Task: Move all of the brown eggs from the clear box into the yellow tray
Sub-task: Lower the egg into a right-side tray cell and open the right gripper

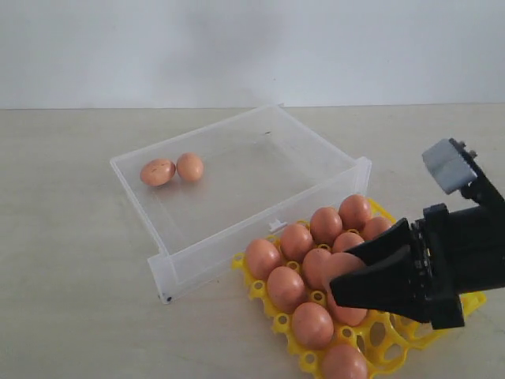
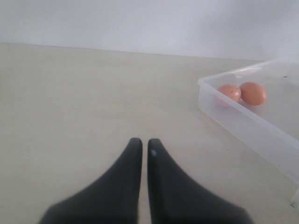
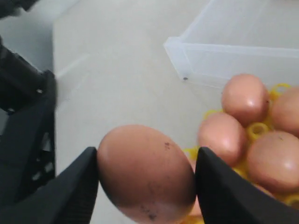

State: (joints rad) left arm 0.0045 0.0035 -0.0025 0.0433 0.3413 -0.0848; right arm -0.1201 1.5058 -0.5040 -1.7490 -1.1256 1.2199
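Nearest the exterior camera, at 4 o'clock of the frame: the right gripper (image 1: 341, 276), black, reaching in from 3 o'clock, clamped on a held egg (image 1: 339, 264) with one finger on each flank. Seen close from the right wrist camera, an orange-brown shell with a few dark flecks, pressed between both fingers (image 3: 77, 186). Raised a little above the cups, or so it looks from the exterior angle; contact with the eggs below impossible to tell.

Under and behind that grip, at 5 o'clock: the yellow tray (image 1: 377, 347), cut off by the frame's lower edge. Seated eggs (image 1: 297, 241), ten or so, packed along the tray's 9-to-12 o'clock side. Open lattice cups showing at the 5 o'clock end, partly hidden by the gripper body.

Just beside the tray, at its 11 o'clock: the clear box (image 1: 237, 237), translucent, low-walled, filling the centre of the frame. Whether touching the tray or just apart, unclear. Inside, tucked into the 10 o'clock corner, two eggs (image 1: 158, 171), side by side and touching.

Outside the exterior frame, shown only by its own wrist camera: the left gripper (image 2: 144, 145), dark fingers drawn together with just a thin slit between, nothing gripped, poised over the pale table (image 2: 70, 116), well apart from the box.
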